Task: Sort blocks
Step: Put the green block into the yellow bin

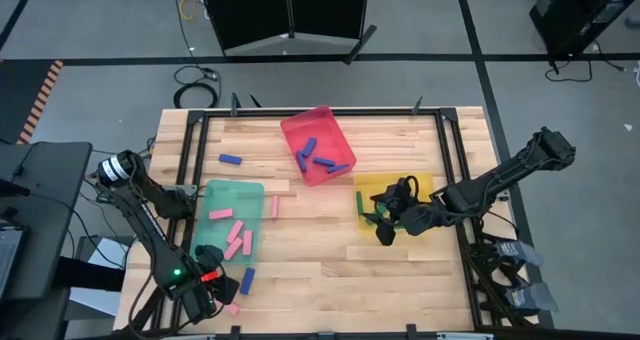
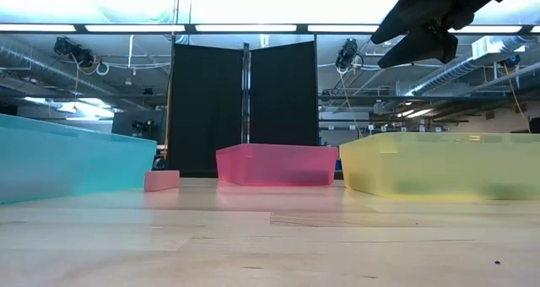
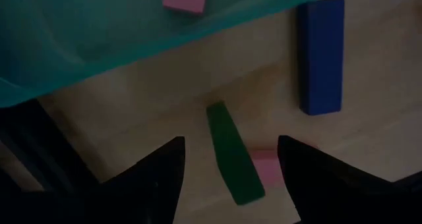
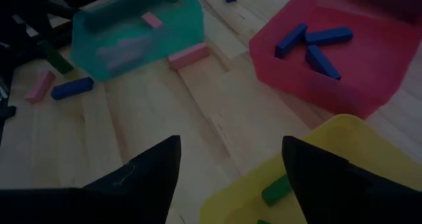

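Note:
My left gripper (image 1: 212, 280) is near the table's near left corner, open. In the left wrist view (image 3: 229, 141) its fingers stand on either side of a dark green block (image 3: 232, 155) without touching it. One end of that block lies over a pink block (image 3: 267, 166). A blue block (image 3: 321, 56) lies beside them on the table. My right gripper (image 1: 384, 232) hangs open over the near left corner of the yellow tray (image 1: 420, 188), and the right wrist view (image 4: 231, 141) shows a green block (image 4: 277, 190) lying in that tray.
The green tray (image 1: 215, 195) holds pink blocks (image 1: 238, 240), and the red tray (image 1: 300, 128) holds blue blocks (image 1: 322, 162). A pink block (image 1: 274, 208) lies by the green tray's right wall, and a blue block (image 1: 230, 160) lies toward the far edge. Bare wood lies between the trays.

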Robot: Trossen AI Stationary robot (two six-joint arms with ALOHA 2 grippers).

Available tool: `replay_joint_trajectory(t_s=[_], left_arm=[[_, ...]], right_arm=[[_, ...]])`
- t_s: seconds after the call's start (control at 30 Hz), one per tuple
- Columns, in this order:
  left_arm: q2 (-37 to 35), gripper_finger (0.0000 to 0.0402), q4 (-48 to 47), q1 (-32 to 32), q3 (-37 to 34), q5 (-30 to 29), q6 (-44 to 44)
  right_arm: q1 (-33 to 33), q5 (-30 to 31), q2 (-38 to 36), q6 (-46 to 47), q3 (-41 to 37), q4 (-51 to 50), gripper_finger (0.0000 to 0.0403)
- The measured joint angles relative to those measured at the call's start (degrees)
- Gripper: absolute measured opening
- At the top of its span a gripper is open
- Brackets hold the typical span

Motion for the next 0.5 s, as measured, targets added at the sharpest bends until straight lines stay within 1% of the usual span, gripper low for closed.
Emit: replay_joint_trajectory(t_s=[0.3,0.4,0.5], left_arm=[[0.0,0.0245,2.3,0.0,-1.7,0.0,0.3],[0.0,0.0234,2.5,0.0,-1.7,0.0,0.7],[0.0,0.0212,2.6,0.0,-1.7,0.0,0.7]], right_arm=[[0.0,0.4,0.0,0.1,0.0,0.0,0.0272],[0.0,0.9,0.0,0.3,0.0,0.0,0.0272],[0.0,0.9,0.0,0.4,0.0,0.0,0.0272]])
